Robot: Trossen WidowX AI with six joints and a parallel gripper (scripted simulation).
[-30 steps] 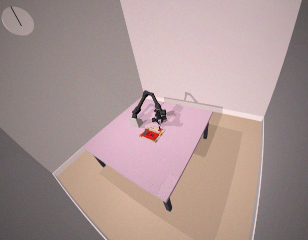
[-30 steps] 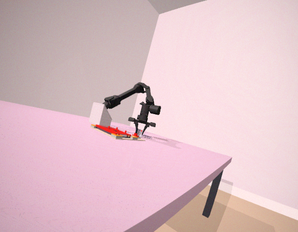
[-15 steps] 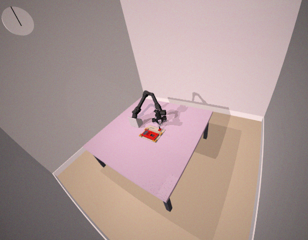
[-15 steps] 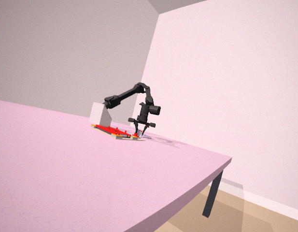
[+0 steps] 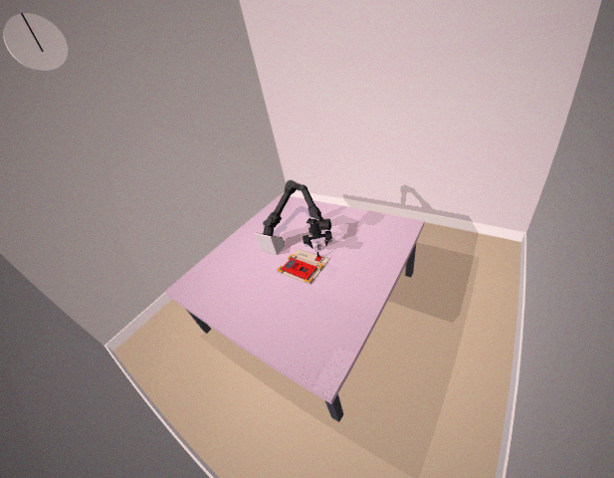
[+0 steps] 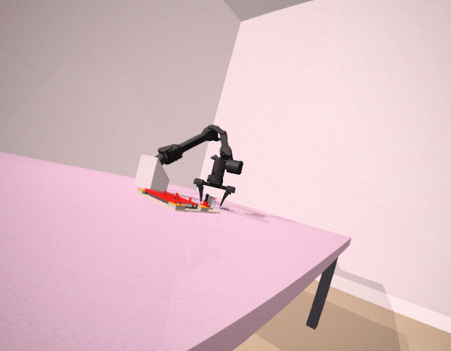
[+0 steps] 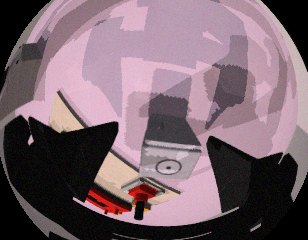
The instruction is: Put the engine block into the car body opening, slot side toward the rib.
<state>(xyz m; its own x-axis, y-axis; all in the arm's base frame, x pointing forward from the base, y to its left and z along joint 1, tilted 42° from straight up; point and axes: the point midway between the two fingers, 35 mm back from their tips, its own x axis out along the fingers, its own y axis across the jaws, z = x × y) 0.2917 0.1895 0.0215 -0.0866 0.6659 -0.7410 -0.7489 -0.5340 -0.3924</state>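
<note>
The engine block (image 5: 319, 247) (image 6: 211, 200) (image 7: 170, 155) is a small grey block with a ring mark on one face in the wrist view. My gripper (image 5: 317, 245) (image 6: 211, 202) (image 7: 165, 134) is open, with its fingers spread on either side of the block and a gap at each side. The block is low beside the board's back corner; whether it rests on the table or overlaps the board's edge is unclear. The red car body (image 5: 298, 268) (image 6: 163, 196) (image 7: 108, 201) lies flat in front, outside the fingers. The opening and rib are too small to make out.
A beige board (image 5: 303, 254) (image 7: 116, 170) carries the car body. A red piece (image 5: 318, 258) (image 6: 205, 204) (image 7: 139, 191) with an upright black peg stands at its corner, close to the block and fingers. The arm's pale base (image 5: 268, 243) (image 6: 145, 172) stands nearby.
</note>
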